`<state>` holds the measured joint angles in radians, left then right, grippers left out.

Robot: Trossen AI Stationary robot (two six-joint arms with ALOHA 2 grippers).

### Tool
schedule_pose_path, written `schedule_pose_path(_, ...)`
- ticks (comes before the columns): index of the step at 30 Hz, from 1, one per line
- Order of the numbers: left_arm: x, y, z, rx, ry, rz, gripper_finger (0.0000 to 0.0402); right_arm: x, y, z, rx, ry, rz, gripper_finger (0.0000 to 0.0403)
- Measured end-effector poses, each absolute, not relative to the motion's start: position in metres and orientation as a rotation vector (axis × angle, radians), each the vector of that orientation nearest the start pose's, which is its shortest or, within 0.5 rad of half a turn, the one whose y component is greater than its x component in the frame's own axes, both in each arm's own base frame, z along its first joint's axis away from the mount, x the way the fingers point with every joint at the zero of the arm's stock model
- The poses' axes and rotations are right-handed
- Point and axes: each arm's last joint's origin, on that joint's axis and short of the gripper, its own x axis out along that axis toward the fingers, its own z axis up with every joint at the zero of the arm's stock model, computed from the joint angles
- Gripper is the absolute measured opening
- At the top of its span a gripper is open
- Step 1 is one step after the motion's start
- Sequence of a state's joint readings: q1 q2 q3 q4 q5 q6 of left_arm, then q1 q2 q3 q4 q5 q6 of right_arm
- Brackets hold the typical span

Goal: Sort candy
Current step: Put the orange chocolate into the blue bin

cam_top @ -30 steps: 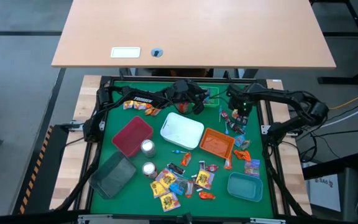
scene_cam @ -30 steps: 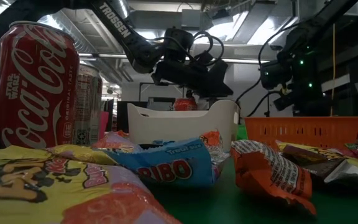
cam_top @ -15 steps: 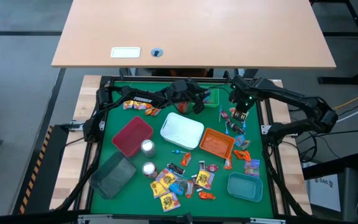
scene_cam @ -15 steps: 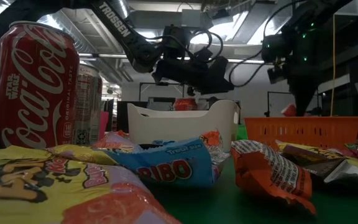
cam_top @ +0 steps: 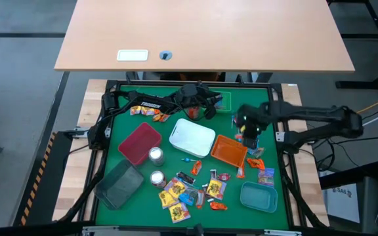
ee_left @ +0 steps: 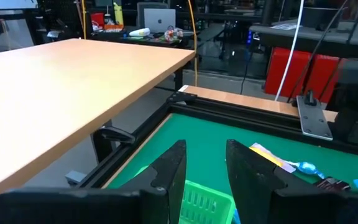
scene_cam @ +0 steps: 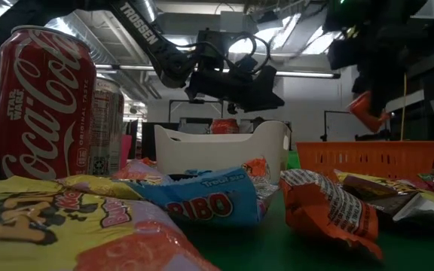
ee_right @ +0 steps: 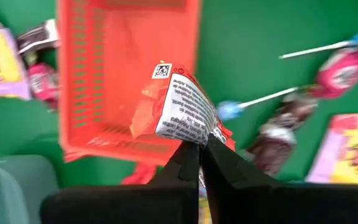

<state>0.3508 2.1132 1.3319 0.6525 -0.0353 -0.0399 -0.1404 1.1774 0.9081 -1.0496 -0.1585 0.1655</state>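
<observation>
My right gripper [cam_top: 248,128] hangs over the table's right half, by the far right corner of the orange tray [cam_top: 228,151], shut on an orange-red candy packet [ee_right: 176,106]. The low view shows that packet [scene_cam: 368,111] in the air above the tray's rim. My left gripper [ee_left: 204,163] is open and touches nothing; it hovers near the far edge beside the small green tray [cam_top: 223,100]. More candy [cam_top: 195,187] lies loose along the near edge. Other pieces, with blue-headed lollipops [ee_right: 257,99], lie right of the orange tray. My right gripper pinches the orange-red packet by one end [ee_right: 191,135] between its two fingers [ee_right: 185,158], coming from above and pointing down. The packet is lifted clear and hangs tilted below the fingertips, over the orange tray's edge.
A white tray [cam_top: 191,136], a dark red tray [cam_top: 139,143], a grey-green tray [cam_top: 119,185] and a teal tray [cam_top: 258,196] stand on the green mat. Two cans [cam_top: 156,155] stand between the trays. A few packets [cam_top: 146,113] lie under the left arm.
My right gripper has risen with the orange-red packet, lifting it clear of the table. It has moved from the far right part of the mat toward the near edge, up to the orange tray.
</observation>
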Motion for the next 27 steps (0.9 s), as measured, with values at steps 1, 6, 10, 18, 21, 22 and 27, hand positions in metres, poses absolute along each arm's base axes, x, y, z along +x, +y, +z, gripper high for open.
schedule_pose_path(1, 0.439, 0.162, 0.187, -0.06, 0.12, 0.388, 0.0104, 0.195, -0.015, 0.247, 0.344, 1.313, -0.095, 0.0003)
schedule_pose_path(6, 0.439, 0.162, 0.187, -0.06, 0.121, 0.388, 0.0104, 0.195, 0.02, 0.247, 0.382, 1.337, -0.08, 0.0003)
schedule_pose_path(10, 0.439, 0.162, 0.187, -0.06, 0.121, 0.388, 0.0104, 0.191, 0.047, 0.247, 0.424, 1.354, -0.094, 0.0003)
schedule_pose_path(18, 0.439, 0.162, 0.187, -0.06, 0.121, 0.388, 0.0104, 0.179, 0.097, 0.249, 0.496, 1.333, -0.068, 0.0004)
schedule_pose_path(21, 0.439, 0.162, 0.187, -0.06, 0.121, 0.388, 0.0104, 0.174, 0.112, 0.25, 0.529, 1.32, -0.034, 0.0002)
schedule_pose_path(22, 0.439, 0.162, 0.187, -0.06, 0.121, 0.388, 0.0104, 0.172, 0.118, 0.251, 0.541, 1.317, -0.022, 0.0002)
schedule_pose_path(27, 0.439, 0.162, 0.187, -0.061, 0.121, 0.388, 0.0104, 0.163, 0.143, 0.254, 0.598, 1.294, 0.063, 0.0005)
